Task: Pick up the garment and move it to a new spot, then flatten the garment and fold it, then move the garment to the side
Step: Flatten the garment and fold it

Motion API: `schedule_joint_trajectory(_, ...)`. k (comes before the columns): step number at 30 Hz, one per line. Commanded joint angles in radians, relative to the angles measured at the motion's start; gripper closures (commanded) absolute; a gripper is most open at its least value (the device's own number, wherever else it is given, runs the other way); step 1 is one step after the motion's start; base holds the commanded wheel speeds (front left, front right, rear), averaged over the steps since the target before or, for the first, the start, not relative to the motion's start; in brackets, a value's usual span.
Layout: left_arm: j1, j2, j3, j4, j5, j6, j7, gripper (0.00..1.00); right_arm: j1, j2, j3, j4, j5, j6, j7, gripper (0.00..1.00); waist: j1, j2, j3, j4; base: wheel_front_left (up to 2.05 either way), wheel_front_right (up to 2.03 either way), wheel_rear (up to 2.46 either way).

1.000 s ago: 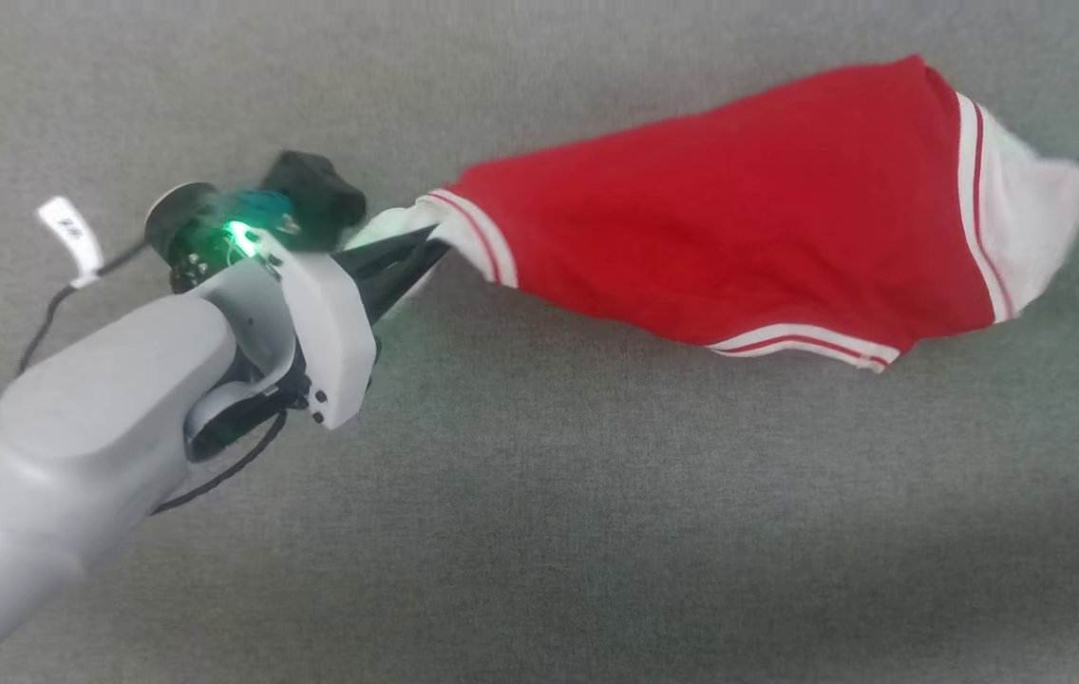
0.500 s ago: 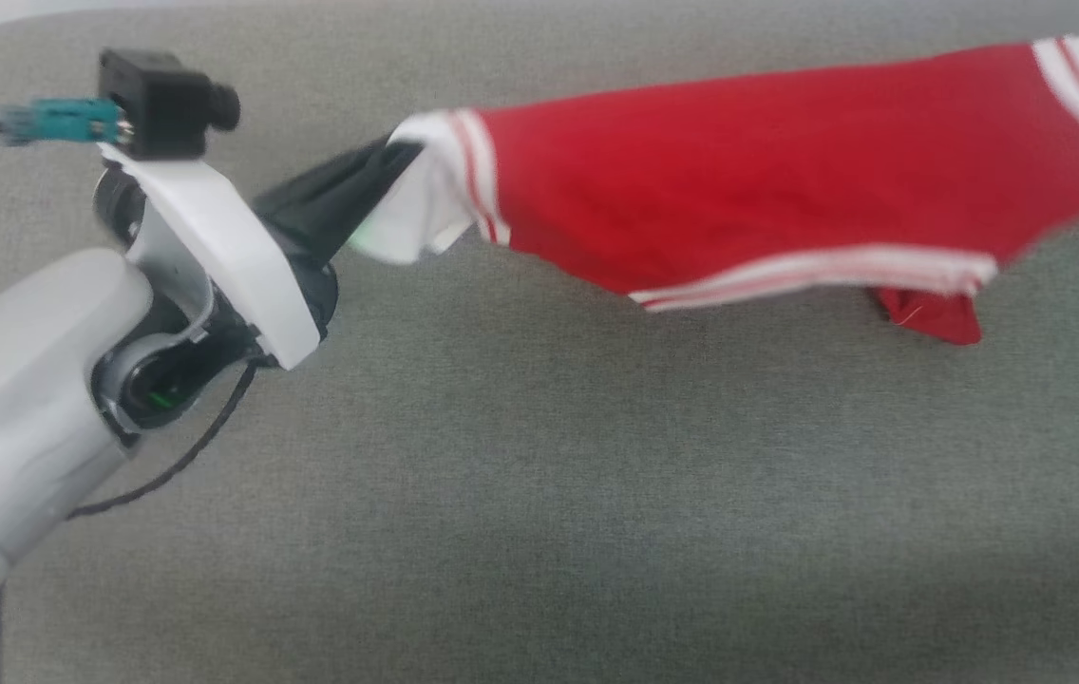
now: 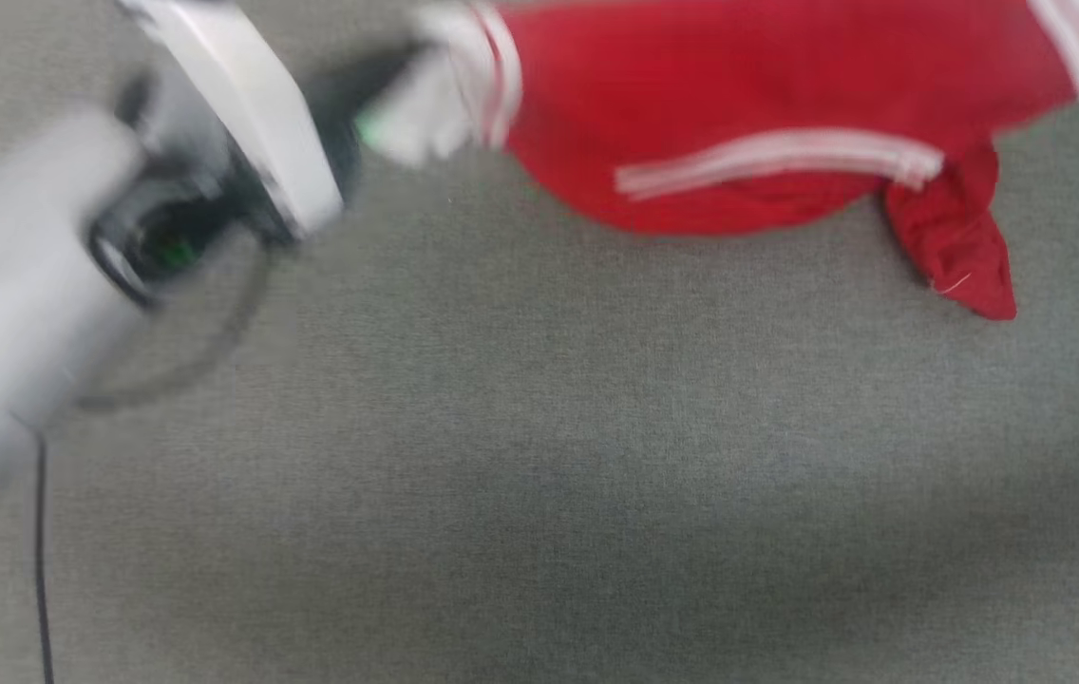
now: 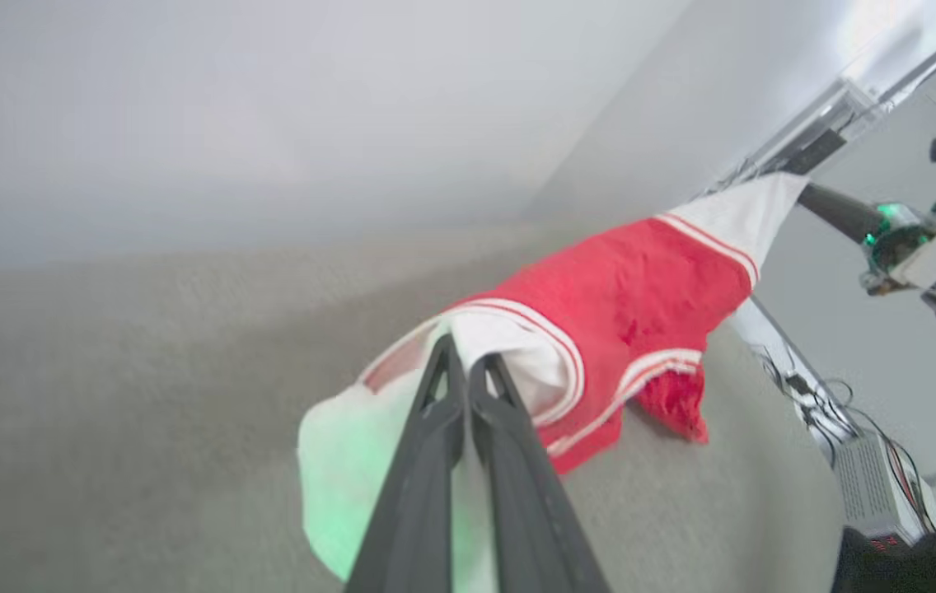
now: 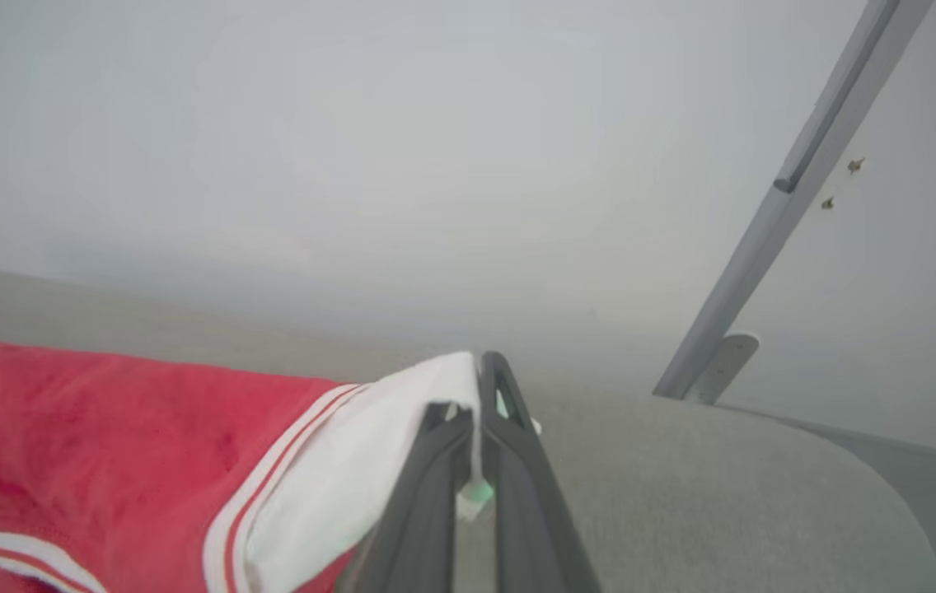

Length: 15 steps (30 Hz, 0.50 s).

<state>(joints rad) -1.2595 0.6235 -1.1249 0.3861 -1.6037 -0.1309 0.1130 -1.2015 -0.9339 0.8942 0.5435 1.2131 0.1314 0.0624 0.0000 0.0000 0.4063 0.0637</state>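
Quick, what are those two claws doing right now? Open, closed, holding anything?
Left claw: closed, holding one end of the red T-shirt.
Right claw: closed, holding the other end of it.

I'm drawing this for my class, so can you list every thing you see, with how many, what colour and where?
garment: one, bright red with white sleeve ends and striped trim, stretched between the two grippers above the table, a red corner hanging down.
table: one, grey and fabric-covered, under the garment.
pole: one, grey, slanting before the pale wall beyond the table.
box: one, grey with wires, low down past the table's edge.
left arm: one, pale grey, at the head view's left.
left gripper: one, dark fingers, shut on one white sleeve end.
right gripper: one, dark fingers, shut on the other white sleeve end.
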Motion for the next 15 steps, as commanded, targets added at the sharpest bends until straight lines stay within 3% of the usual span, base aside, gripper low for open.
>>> schedule_joint_trajectory(1,-0.050,0.013,0.035,0.028,0.016,0.001,-0.033,1.00,-0.053,0.026,-0.021,0.029,0.000,-0.002,0.002,1.00,0.0000,0.0000,0.023,-0.011,0.00,0.00,0.00)
schedule_joint_trajectory(5,-0.190,-0.021,0.111,0.171,0.049,0.001,-0.114,1.00,-0.220,0.115,-0.092,0.147,-0.010,-0.002,-0.037,1.00,0.0000,0.0000,0.055,-0.029,0.00,0.00,0.00)
schedule_joint_trajectory(9,-0.381,-0.075,0.160,0.357,0.116,0.001,-0.217,1.00,-0.434,0.218,-0.184,0.336,-0.063,-0.002,-0.165,1.00,0.0000,0.0000,0.075,-0.041,0.00,0.00,0.00)
schedule_joint_trajectory(15,-0.562,-0.161,0.234,0.555,0.148,0.002,-0.351,1.00,-0.619,0.331,-0.201,0.527,-0.141,-0.002,-0.258,1.00,0.0000,0.0000,0.079,-0.049,0.00,0.00,0.00)
